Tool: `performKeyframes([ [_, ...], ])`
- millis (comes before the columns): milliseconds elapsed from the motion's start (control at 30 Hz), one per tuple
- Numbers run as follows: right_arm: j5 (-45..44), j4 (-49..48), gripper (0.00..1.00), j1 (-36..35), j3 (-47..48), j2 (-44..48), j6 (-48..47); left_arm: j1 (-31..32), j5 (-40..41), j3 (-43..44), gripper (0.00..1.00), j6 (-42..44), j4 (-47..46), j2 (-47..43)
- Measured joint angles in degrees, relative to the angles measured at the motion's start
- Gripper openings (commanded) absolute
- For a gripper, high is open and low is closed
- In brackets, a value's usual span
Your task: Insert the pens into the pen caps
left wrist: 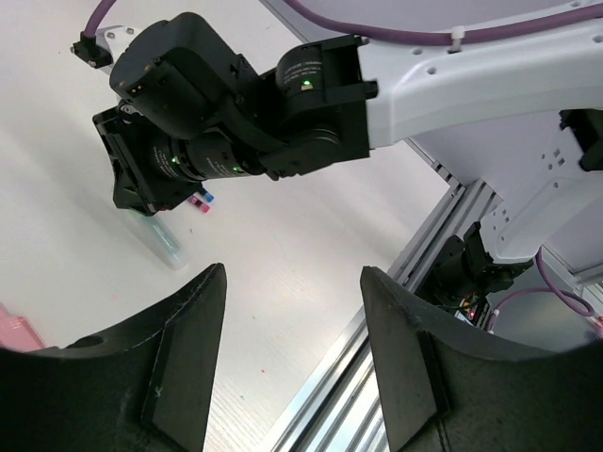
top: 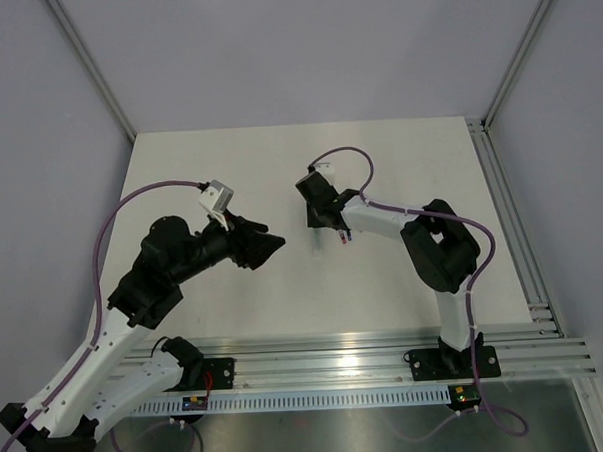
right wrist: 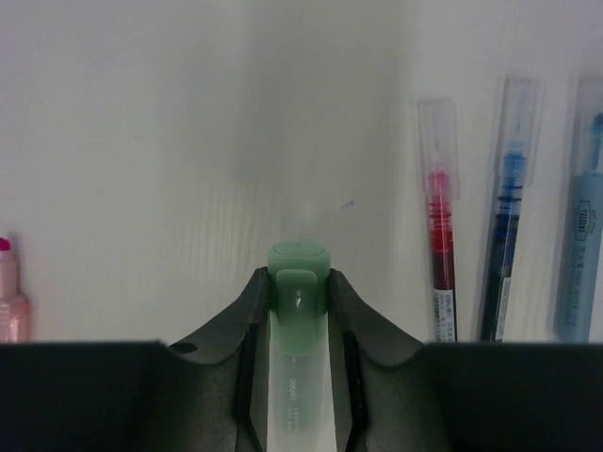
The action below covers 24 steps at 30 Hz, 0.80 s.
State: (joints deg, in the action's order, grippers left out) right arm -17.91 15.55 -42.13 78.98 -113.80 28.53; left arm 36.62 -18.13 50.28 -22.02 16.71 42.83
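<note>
My right gripper (right wrist: 298, 282) is shut on a light green pen, a pale translucent tube with a green end that sticks out past the fingertips. It is held low over the white table. To its right lie a red pen (right wrist: 441, 254), a dark blue pen (right wrist: 504, 250) and a teal pen (right wrist: 584, 245), side by side. A pink piece (right wrist: 8, 297) shows at the left edge. My left gripper (top: 274, 243) is open and empty, raised left of the right gripper (top: 322, 225). The left wrist view shows the held pen (left wrist: 160, 240) and the pen tips (left wrist: 201, 201).
The right arm's black wrist (left wrist: 236, 113) fills the upper part of the left wrist view. The aluminium rail (top: 367, 348) runs along the table's near edge. A pink object (left wrist: 14, 325) lies at the left edge of the left wrist view.
</note>
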Motion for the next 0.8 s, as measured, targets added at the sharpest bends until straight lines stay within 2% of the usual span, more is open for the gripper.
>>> performKeyframes([
  [100,-0.3,1.4,0.09,1.3,2.5,-2.6,-0.9,-0.2,0.5,0.0,0.62,0.0,0.0,-0.7],
  [133,-0.6,1.8,0.18,1.5,3.2,-3.4,-1.1,-0.2,0.5,0.0,0.62,0.0,0.0,-0.9],
  [200,-1.2,2.8,0.28,1.7,4.1,-4.3,-1.3,-0.2,0.7,0.0,0.63,0.0,0.0,-1.0],
  [233,-1.5,3.2,0.37,1.7,4.4,-4.6,-1.3,-0.2,0.7,0.0,0.63,0.0,0.0,-1.0],
  [367,-2.2,5.2,0.56,1.7,5.8,-4.9,-1.3,-0.2,1.0,0.1,0.65,0.0,0.0,-1.2],
  [633,-2.4,5.8,0.59,0.8,5.1,-1.7,-0.8,-0.4,2.4,0.2,0.66,0.2,0.4,-1.2],
  [800,-4.1,3.7,0.59,-7.3,2.2,4.2,1.7,-1.5,3.6,0.2,0.68,0.2,0.9,-1.9],
])
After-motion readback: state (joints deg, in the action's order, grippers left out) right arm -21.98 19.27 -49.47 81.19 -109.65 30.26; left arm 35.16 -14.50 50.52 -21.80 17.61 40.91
